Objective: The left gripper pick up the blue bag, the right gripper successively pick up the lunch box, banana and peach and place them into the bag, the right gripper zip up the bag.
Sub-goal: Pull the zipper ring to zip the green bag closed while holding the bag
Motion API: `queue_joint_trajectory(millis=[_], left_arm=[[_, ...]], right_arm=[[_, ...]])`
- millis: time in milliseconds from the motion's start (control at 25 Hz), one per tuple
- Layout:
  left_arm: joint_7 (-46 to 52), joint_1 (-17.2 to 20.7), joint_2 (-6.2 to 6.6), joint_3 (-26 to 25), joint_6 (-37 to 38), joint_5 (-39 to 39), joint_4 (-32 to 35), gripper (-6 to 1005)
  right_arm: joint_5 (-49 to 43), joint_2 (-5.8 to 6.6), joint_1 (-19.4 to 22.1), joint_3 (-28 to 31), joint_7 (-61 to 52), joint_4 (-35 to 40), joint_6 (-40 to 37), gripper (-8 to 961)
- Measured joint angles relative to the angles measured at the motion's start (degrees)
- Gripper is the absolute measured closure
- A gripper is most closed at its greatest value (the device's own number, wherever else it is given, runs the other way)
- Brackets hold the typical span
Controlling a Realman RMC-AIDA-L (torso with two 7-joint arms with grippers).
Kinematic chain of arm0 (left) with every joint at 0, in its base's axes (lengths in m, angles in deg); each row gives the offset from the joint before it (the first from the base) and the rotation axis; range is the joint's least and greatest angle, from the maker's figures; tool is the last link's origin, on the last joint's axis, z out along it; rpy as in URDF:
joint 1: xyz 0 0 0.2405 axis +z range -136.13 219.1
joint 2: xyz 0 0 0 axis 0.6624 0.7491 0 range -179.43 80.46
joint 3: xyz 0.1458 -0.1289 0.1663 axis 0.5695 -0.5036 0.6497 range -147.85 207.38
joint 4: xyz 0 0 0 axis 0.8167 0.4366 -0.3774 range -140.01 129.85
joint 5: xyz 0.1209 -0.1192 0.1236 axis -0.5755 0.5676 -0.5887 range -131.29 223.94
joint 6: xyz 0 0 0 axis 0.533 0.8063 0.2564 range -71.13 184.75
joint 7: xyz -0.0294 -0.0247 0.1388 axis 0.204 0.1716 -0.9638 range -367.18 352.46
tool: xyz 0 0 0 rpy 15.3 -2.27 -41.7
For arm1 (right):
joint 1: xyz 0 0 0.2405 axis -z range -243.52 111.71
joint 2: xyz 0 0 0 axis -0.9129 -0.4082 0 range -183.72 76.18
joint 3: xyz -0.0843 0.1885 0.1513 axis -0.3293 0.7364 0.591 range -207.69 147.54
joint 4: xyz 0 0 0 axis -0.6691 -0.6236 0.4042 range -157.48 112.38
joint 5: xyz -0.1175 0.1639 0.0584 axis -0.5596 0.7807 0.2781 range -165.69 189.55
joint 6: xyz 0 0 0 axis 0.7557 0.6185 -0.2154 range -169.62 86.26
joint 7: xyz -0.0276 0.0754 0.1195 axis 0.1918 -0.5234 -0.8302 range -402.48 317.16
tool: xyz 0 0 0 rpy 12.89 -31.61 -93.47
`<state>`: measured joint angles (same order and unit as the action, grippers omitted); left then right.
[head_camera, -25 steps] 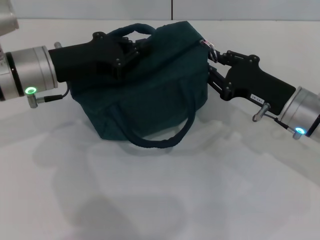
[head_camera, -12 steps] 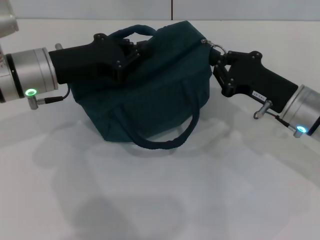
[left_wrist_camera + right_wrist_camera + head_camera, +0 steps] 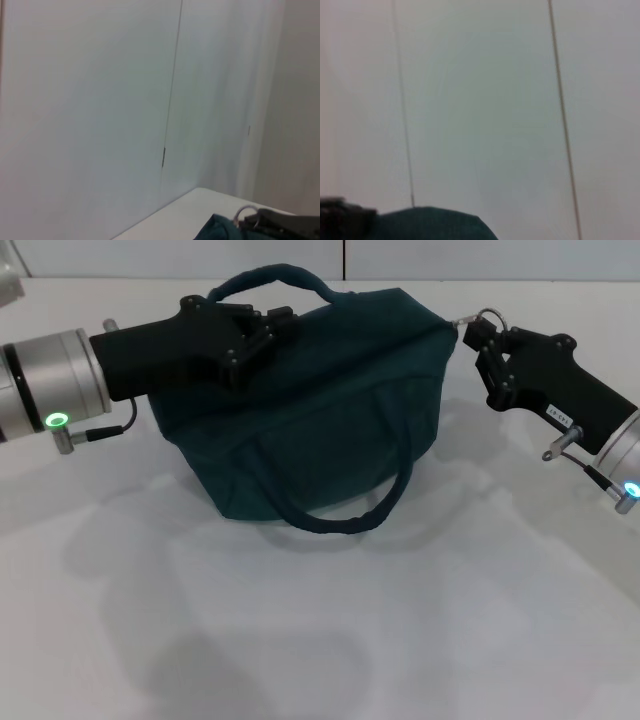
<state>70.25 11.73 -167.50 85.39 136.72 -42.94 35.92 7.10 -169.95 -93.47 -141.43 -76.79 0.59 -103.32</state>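
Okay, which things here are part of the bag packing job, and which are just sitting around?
Part of the job:
blue bag
left gripper, at the bag's top by its handle
right gripper, at the zip ring on the bag's end

Just there:
white table

light: I see even, soft overhead brightness | shadows: faint, diffuse grey patches on the white bench (image 3: 300, 640) under the dark teal fabric bag (image 3: 320, 430) | glare: none | focus: my head view crisp, both wrist views hazy, soft
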Motion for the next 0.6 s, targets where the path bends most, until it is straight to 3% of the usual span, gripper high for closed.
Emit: queue_joint_trajectory(millis=[280, 600], left_arm=[[0.02, -0.70, -0.09, 0.01, -0.44, -0.14, 0.07, 953], [0.10, -1.16, -0.13, 0.24, -0.54, -0.36, -0.37, 974]], right_arm=[[-0.45, 0.32, -1.15, -0.74, -3.27, -0.35, 6.66, 935], [-0.22, 0.63, -0.65, -0.52, -6.18, -0.59, 2.94, 925]])
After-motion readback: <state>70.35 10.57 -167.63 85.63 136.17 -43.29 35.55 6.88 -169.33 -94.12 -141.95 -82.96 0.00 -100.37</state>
